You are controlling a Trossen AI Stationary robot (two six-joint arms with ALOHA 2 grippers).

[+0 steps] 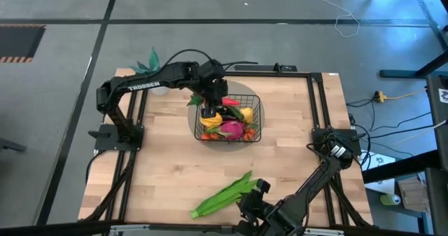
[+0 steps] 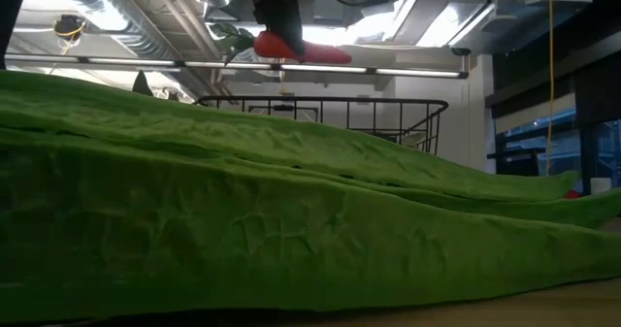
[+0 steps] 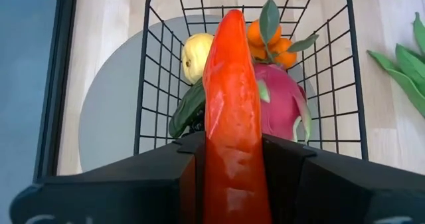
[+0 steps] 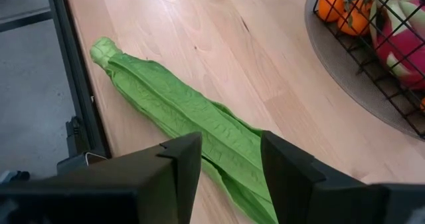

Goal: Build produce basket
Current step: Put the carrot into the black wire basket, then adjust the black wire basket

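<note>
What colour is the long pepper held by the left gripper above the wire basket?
Glossy red long pepper, shading to orange at its tip; the left wrist view shows it best.

One basket, one red pepper, one dragon fruit, one leafy bundle.

Pale planked wooden table, edged with black metal rails. On it, toward the far middle, a flat grey round mat. At the far left corner, a teal spiky-leaved plant just inside the rail. All around, grey floor crossed by dark lines, with an orange-and-black striped patch at the left edge. Loose white cable looped on the floor beyond the table; yellow plug among black cords off to the right. Overhead in the low view, silver ducting and long light strips.
</note>
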